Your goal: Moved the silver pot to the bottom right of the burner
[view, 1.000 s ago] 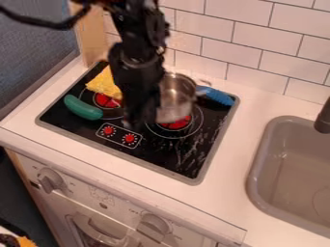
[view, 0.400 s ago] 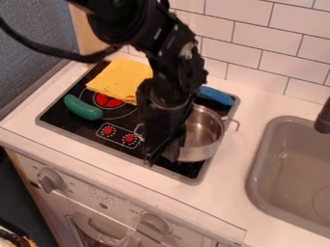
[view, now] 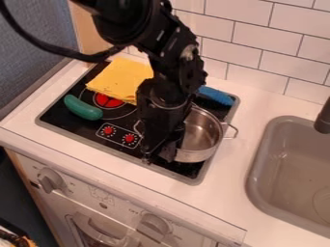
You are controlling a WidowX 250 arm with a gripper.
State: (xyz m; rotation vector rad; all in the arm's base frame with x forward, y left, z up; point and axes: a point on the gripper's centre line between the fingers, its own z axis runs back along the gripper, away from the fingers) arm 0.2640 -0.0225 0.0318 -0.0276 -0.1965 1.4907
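One silver pot (view: 199,154), hand (view: 158,153) alongside, faint oven lettering (view: 134,211)

Smooth, shiny metal on the pot (view: 205,130), right beside the fingers (view: 149,147); glossy, glass-like black stovetop (view: 87,128) beneath them; soft, matt yellow cloth (view: 122,78) behind them; smooth, plastic-looking green toy vegetable (view: 82,107) apart from them; smooth, satin grey sink (view: 270,157) farther off.

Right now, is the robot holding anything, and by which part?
It can't be told: the gripper covers the picture-left side of the pot, hiding any hold there.
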